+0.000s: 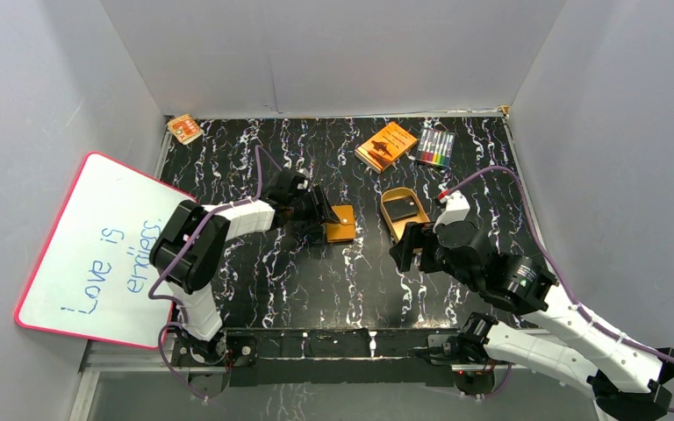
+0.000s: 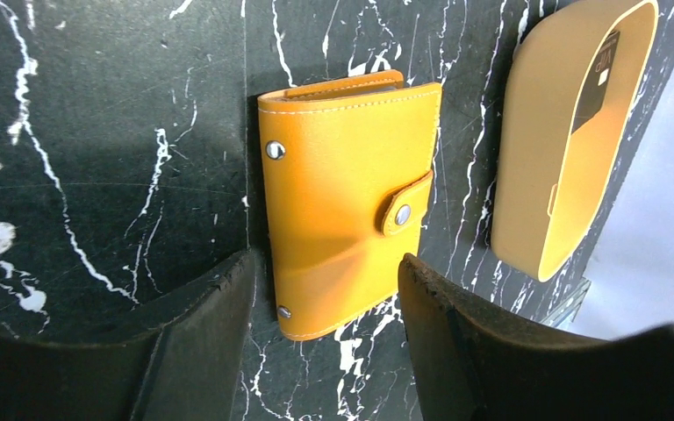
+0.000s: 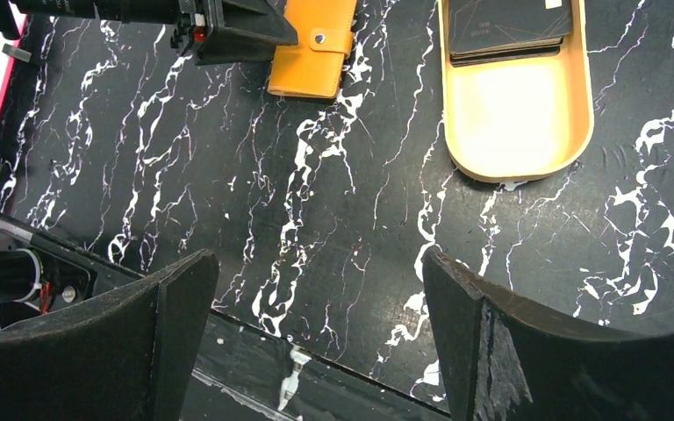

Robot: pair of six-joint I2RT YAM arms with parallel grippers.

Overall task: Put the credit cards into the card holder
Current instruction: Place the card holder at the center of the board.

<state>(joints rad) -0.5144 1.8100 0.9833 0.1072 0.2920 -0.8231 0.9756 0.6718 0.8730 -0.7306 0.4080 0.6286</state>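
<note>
The orange card holder lies closed on the black marble table, its strap snapped shut; it also shows in the left wrist view and the right wrist view. My left gripper is open, with its fingers on either side of the holder's near end and a gap on each side. A stack of dark grey credit cards lies in the far end of the gold oval tray. My right gripper is open and empty, above the table nearer than the tray.
An orange book and a pack of markers lie at the back right. A small orange packet lies at the back left corner. A whiteboard leans at the left. The table's front edge lies nearer than my right gripper.
</note>
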